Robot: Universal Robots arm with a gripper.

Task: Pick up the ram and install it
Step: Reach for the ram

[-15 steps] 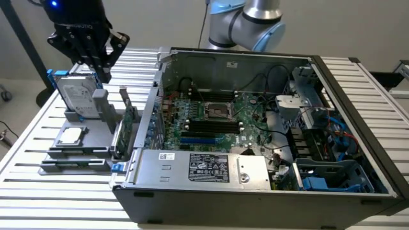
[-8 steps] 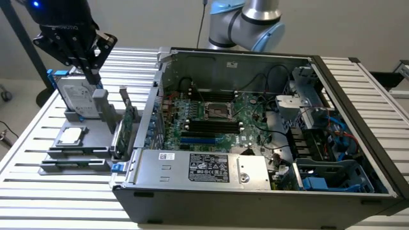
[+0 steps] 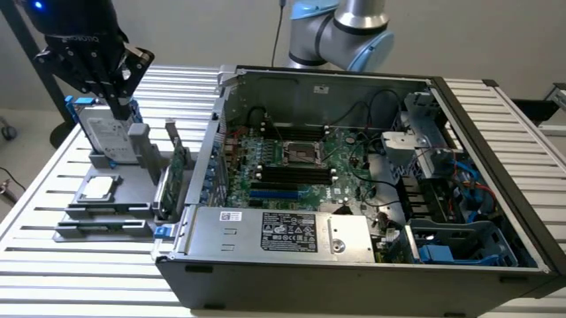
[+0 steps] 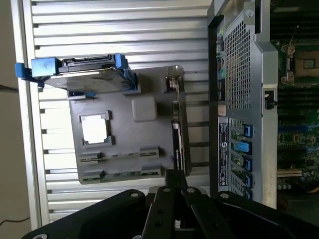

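Note:
My black gripper (image 3: 118,106) hangs over the grey parts holder (image 3: 132,173) at the exterior view's left, just above the upright silver hard drive (image 3: 106,136). Its fingers are shut together with nothing visible between them. In the wrist view the gripper (image 4: 174,175) points down at the holder (image 4: 124,134). The ram is in the slots at the front of the holder. To the exterior view's right stands the open computer case (image 3: 354,265), with black motherboard slots (image 3: 296,173) beside the processor socket (image 3: 301,151).
The holder also carries a processor chip (image 3: 97,189) and a tall green expansion card (image 3: 177,165) standing on edge next to the case wall. In the wrist view the hard drive (image 4: 79,74) has blue clips. Everything rests on a slatted metal table (image 3: 89,278).

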